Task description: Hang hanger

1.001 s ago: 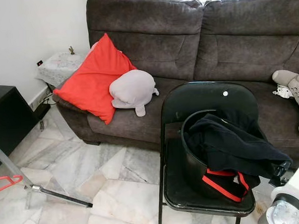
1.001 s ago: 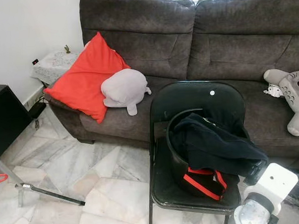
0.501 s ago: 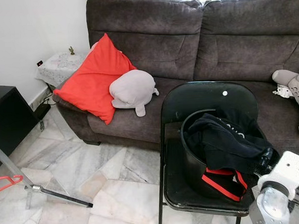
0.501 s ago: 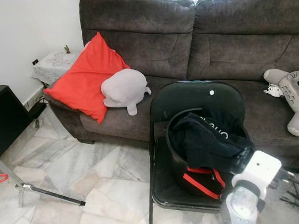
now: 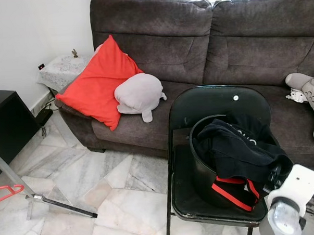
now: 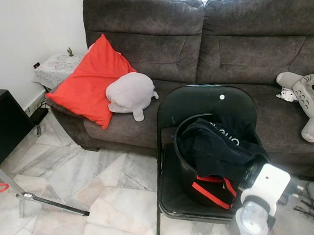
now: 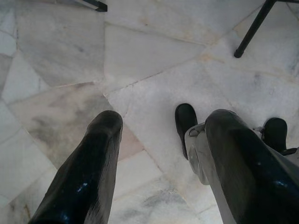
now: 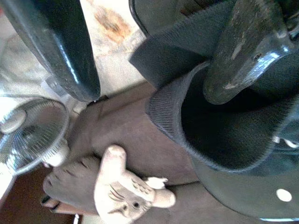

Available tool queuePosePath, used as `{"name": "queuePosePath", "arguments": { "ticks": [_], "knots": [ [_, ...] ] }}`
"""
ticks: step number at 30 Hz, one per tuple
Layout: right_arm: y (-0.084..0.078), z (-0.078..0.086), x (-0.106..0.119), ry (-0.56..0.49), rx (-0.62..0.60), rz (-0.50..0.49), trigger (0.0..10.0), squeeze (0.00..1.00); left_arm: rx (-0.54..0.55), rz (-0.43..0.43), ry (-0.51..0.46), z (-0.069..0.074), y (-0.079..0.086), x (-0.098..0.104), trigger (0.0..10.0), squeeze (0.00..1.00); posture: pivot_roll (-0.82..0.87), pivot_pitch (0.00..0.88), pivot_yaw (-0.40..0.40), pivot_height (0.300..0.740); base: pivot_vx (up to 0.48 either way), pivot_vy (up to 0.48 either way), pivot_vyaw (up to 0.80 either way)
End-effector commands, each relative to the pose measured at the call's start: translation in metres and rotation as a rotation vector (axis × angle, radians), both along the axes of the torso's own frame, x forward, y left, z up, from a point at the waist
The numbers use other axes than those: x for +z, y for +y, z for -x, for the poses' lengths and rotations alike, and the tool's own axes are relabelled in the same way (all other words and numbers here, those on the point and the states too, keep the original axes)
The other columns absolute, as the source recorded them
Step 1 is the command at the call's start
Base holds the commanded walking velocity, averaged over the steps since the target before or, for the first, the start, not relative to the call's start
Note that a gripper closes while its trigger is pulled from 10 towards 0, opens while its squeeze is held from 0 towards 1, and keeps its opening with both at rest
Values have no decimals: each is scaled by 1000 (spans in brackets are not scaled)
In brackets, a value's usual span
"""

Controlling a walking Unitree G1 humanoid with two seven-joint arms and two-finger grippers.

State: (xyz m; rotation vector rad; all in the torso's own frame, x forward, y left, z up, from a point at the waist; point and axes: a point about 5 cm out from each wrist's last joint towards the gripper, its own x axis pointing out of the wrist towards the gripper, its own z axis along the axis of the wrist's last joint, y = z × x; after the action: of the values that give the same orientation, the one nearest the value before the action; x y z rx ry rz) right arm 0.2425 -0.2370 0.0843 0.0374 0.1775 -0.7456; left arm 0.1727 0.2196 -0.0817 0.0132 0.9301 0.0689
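At the far left edge of my head view I see a red hanger [image 5: 6, 192] above the marble floor [image 5: 118, 187], beside a metal stand leg [image 5: 43, 198]. My left gripper [image 7: 154, 163] hangs pointing down at the floor tiles, fingers spread apart with nothing between them. Further along, a red cushion [image 5: 95, 81] and a grey plush [image 5: 139, 95] rest on the dark sofa [image 5: 205, 37]. In front of the sofa stands a black folding chair [image 5: 208, 107] carrying a black bucket [image 5: 201, 170] stuffed with dark clothing [image 5: 236, 150] that has red trim. My right arm is raised at the lower right, its white wrist housing just beside the chair's front corner, and the right gripper [image 8: 154, 51] reaches up at the clothing: the fingers are apart, one finger [image 8: 247, 42] pressed against the ribbed cuff, the other clear of it. A grey plush toy [image 5: 310, 98] sits on the sofa at the far right.
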Motion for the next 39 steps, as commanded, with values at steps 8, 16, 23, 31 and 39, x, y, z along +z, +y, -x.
{"name": "queuePosePath", "arguments": {
  "ticks": [8, 16, 23, 31, 39],
  "knots": [
    [-14, -6, 13, -50, -49, -4, 10000, 0, -6, -8, 26, 5, 4, -2, 10000, 0, -91, 55, 74, 740, 0, 0, 0],
    [-9, -19, 5, -1, 9, -80, 10000, 0, -10, -10, 26, 5, 4, -2, 10000, 0, -89, 57, 79, 740, 0, 0, 0],
    [-10, -24, 0, 4, -3, -181, 10000, 0, -10, -11, 27, 5, 4, -2, 10000, 0, -87, 56, 81, 740, 0, 0, 0],
    [-19, -26, 5, -12, -15, -184, 10000, 0, -9, -11, 27, 5, 4, -2, 10000, 0, -89, 55, 82, 740, 0, 0, 0],
    [-22, -25, 5, -18, -19, -187, 0, 0, -8, -11, 27, 5, 4, -2, 10000, 0, -87, 55, 82, 740, 0, 0, 0]
  ]
}}
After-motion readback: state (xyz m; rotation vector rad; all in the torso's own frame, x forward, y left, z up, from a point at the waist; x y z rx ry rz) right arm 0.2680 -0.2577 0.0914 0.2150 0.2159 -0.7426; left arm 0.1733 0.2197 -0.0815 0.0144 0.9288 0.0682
